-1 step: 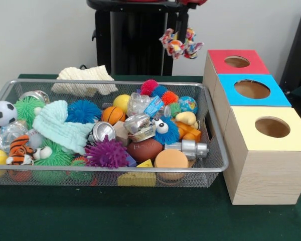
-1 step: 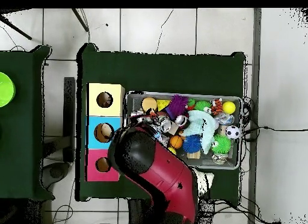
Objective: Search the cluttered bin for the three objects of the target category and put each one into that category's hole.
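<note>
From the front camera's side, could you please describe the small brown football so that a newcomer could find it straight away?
Start at the wire mesh bin on the green table and follow its front rim toward the boxes. The brown football lies just behind that rim, between the purple spiky ball and an orange foam disc. It alone is oval, smooth and dark brown.

Three holed boxes (image 1: 261, 125), one bin (image 1: 210, 125)
</note>
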{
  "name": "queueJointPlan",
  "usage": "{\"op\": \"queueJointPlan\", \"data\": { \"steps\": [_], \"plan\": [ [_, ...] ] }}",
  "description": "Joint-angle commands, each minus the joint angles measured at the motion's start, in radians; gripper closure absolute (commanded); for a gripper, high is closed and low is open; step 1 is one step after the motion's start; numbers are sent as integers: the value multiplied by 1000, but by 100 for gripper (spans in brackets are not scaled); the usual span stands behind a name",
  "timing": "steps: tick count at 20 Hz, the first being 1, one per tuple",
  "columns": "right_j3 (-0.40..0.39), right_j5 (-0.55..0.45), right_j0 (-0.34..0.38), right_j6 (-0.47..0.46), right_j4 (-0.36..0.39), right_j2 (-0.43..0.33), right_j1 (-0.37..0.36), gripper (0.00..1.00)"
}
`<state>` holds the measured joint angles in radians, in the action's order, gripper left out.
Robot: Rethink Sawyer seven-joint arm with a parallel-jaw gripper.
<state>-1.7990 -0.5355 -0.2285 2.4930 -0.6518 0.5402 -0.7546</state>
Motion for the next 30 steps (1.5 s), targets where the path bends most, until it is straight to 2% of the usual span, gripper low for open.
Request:
{"op": "queueJointPlan", "data": {
  "steps": [1, 3, 7, 16, 20, 30],
  "plan": [
    [-42, -151, -22, 351, -34, -4, -12, 100],
    [-29, -163, -22, 353, -19, 7, -3, 100],
    [27, -272, -3, 346, 44, 44, 30, 100],
    [90, -240, -22, 449, -19, 37, 108, 100],
    [129, -257, -29, 489, -21, 51, 134, 100],
    [108, -234, -47, 534, -22, 36, 124, 100]
  ]
}}
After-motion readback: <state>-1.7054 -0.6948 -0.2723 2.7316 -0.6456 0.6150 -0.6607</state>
